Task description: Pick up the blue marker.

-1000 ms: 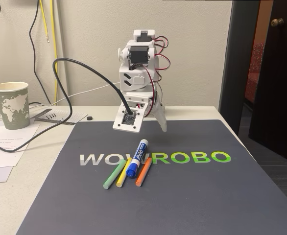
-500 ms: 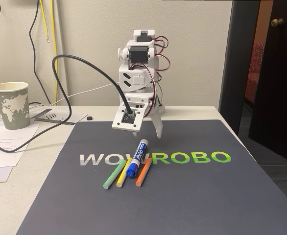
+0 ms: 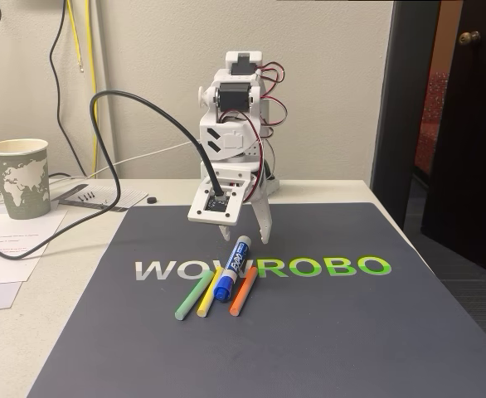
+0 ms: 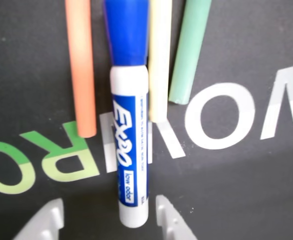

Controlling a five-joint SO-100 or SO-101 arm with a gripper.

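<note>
In the wrist view the gripper (image 4: 109, 220) has its jaws parted, one white fingertip (image 4: 46, 220) on each side of the white butt end of the blue marker (image 4: 129, 150), with nothing clasped between them. The marker lies flat on the dark mat (image 3: 309, 332), across its printed lettering, with the orange stick (image 4: 80, 65) on one side and the yellow stick (image 4: 159, 60) and green stick (image 4: 189, 50) on the other. In the fixed view the white arm (image 3: 230, 124) stands upright at the mat's far edge, wrist bent down so the gripper (image 3: 245, 232) hangs just above the marker (image 3: 233, 267); a paper cup (image 3: 17, 177) sits well apart at the left.
</note>
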